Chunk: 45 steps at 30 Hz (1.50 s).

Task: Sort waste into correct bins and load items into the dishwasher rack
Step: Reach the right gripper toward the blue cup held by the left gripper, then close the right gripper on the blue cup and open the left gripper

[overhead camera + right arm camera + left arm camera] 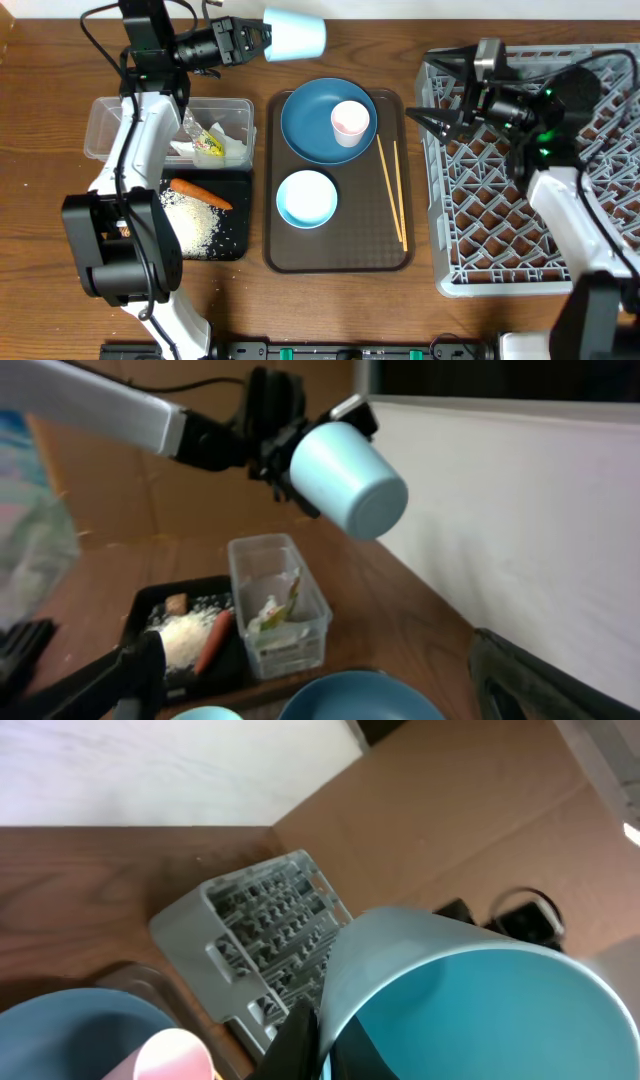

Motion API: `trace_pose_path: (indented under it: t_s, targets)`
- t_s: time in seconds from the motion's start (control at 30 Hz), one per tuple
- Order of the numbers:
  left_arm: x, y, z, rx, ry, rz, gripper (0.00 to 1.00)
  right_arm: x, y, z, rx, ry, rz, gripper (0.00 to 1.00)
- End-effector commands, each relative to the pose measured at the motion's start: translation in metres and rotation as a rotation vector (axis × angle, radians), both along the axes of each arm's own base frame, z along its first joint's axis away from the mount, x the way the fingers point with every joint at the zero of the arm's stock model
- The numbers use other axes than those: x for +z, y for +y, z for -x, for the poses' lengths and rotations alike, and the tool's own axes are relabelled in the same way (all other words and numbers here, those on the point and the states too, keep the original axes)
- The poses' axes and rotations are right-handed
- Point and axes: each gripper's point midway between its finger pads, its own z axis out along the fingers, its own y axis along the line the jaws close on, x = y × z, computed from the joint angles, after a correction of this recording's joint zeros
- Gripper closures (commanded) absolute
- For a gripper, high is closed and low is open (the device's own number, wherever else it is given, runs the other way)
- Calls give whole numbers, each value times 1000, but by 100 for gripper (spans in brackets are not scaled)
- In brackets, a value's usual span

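**Left arm.** The left gripper (262, 40) is clamped on the rim of the light blue cup (296, 37). One finger (300, 1032) sits against the cup wall at the mouth. The cup is held on its side in the air, base pointing away from the gripper, above the far edge of the table (40, 250) and beyond the brown serving tray (280, 255).

**Right arm.** The right gripper (425, 112) hangs over the left edge of the dishwasher rack (500, 230). Its fingers (110, 675) are spread wide with nothing between them.

**Serving tray.**
- The dark blue plate (310, 125) lies at the far end.
- The pinkish-white cup (350, 122) stands upright on the right part of the plate.
- The white bowl with pale blue inside (307, 197) sits just in front of the plate.
- The two wooden chopsticks (391, 190) lie side by side along the tray's right side.

**Bins.**
- The clear plastic tub (105, 125) holds the silver-yellow wrapper (205, 140) and the white crumpled paper (230, 150). The print on the wrapper is too small to read.
- The black tray (240, 215), touching the tub's near side, holds the carrot (200, 193), the white rice grains (190, 225) and, at the left side, the brown lump (177, 603).

**Rack.** Its grey lattice carries none of the dishes.
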Motion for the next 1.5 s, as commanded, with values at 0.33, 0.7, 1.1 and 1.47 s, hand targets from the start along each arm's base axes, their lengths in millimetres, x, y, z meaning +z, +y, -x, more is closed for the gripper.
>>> trace_pose_path:
  t_s: [0.33, 0.7, 1.1, 1.47]
  targets:
    - [3, -41, 21, -173, -69, 13, 94, -17, 41, -39, 185, -22, 14, 7]
    - [3, -47, 25, -195, -68, 14, 94, -21, 58, -58, 132, -116, 21, 2]
    - [4, -47, 25, -195, -98, 9, 94, -11, 95, -56, 119, -175, 10, 1]
    - [4, -58, 30, -219, -97, 10, 94, -6, 108, -52, 123, -185, 3, 2]
